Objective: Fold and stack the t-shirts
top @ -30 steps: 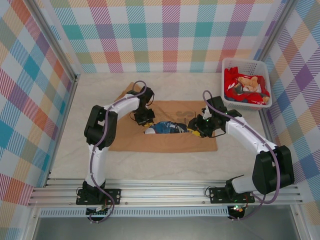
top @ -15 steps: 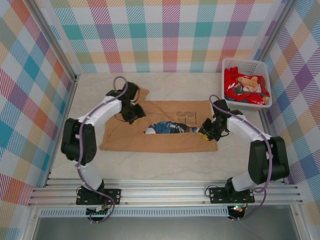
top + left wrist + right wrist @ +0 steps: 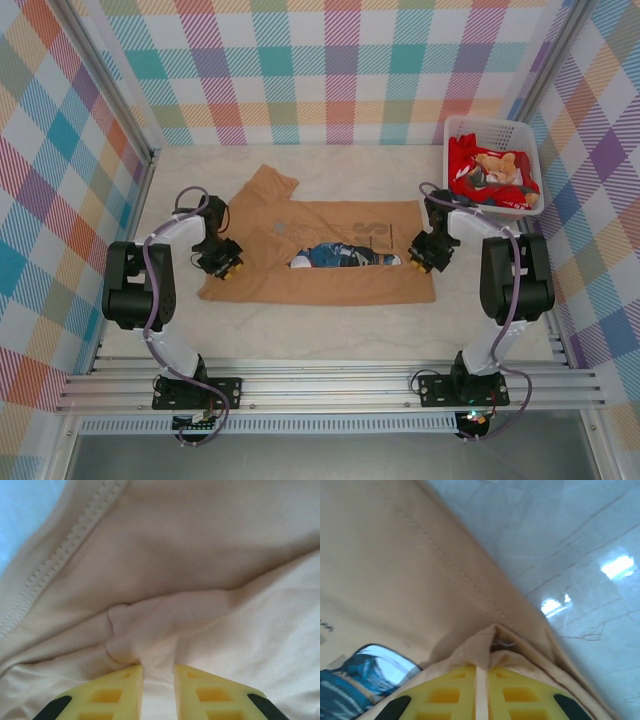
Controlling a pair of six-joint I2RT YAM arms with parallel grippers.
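So the tan-brown soft cloth t-shirt (image 3: 330, 288) is laid out flat across the middle of the pale bench (image 3: 330, 335). Its lower part looks to be doubled over already, and the blue-and-white cartoon print (image 3: 340, 256) is peeking out of the fold in the middle. The left gripper (image 3: 224, 266) is moving over the shirt's left edge near the sleeve. In the wrist view its yellow fingers (image 3: 120, 692) are drawn nearly together, with a pucker of fabric lying beneath the narrow gap. The right gripper (image 3: 421, 262) is set on the opposite edge and pressed all but closed on a thin fold of the hem. Bare bench can be seen just beside it. Over in the far right corner, red and tan cloth is heaped in a white plastic lattice basket (image 3: 449, 160), well apart from all this. Best guess: the fold is mid-way, with only the right edge pinched for the next crease. What's probably needed next is for both ends to be lifted together and carried evenly across, so the cloth isn't dragged or skewed. One slipped pinch and the fold gets lopsided.
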